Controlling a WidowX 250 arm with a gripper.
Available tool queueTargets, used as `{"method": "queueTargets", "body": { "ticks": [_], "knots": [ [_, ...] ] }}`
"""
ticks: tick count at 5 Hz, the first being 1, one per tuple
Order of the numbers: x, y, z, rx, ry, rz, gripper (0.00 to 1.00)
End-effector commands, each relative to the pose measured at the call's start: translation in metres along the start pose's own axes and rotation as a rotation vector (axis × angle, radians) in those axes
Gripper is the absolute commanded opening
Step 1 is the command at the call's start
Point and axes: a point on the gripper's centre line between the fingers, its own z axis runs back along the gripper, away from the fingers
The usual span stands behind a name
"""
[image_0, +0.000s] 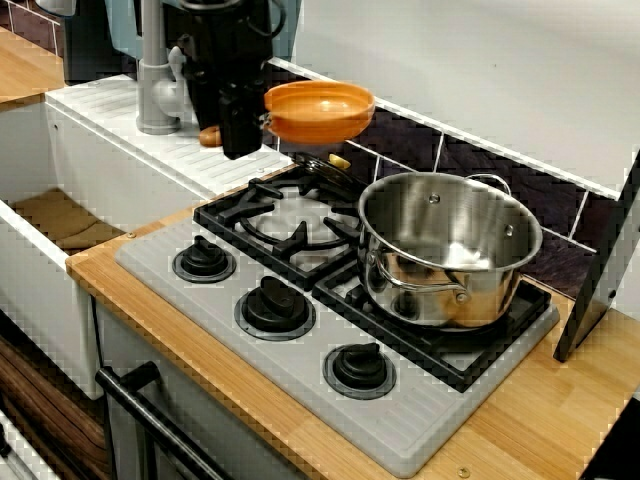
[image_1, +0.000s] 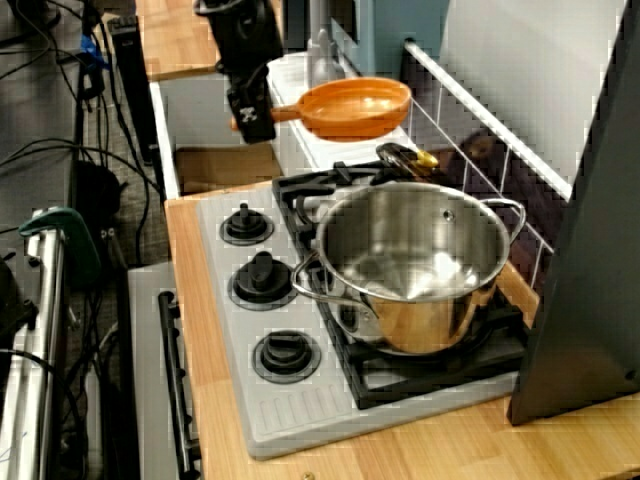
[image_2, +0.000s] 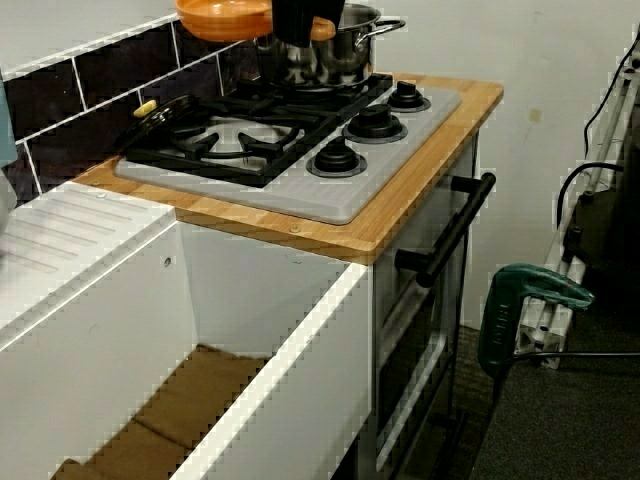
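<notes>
My black gripper (image_0: 243, 128) hangs in the air above the white drainboard and the left burner. It is shut on the short handle of an orange pan (image_0: 318, 110), which it holds level, clear of the stove. In the view along the counter the gripper (image_1: 255, 110) sits left of the pan (image_1: 355, 105). From the sink side only the gripper's lower part (image_2: 300, 15) and most of the pan show at the top edge. A steel pot (image_0: 450, 245) stands empty on the right burner, apart from the pan.
A black utensil with a yellow tip (image_0: 335, 162) lies at the back of the grate. A grey faucet (image_0: 155, 90) rises behind the gripper. The white sink (image_2: 150, 400) lies left of the stove, knobs (image_0: 274, 305) line its front, and a dark panel (image_0: 600, 290) leans at the right.
</notes>
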Motion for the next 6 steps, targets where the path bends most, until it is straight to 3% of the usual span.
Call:
{"method": "queueTargets", "body": {
  "ticks": [1, 4, 6],
  "knots": [
    [0.015, -0.011, 0.018, 0.079, -0.057, -0.032, 0.0],
    [0.018, -0.031, 0.023, 0.314, -0.13, -0.044, 0.0],
    [0.017, -0.041, 0.027, 0.366, -0.16, -0.062, 0.0]
  ]
}}
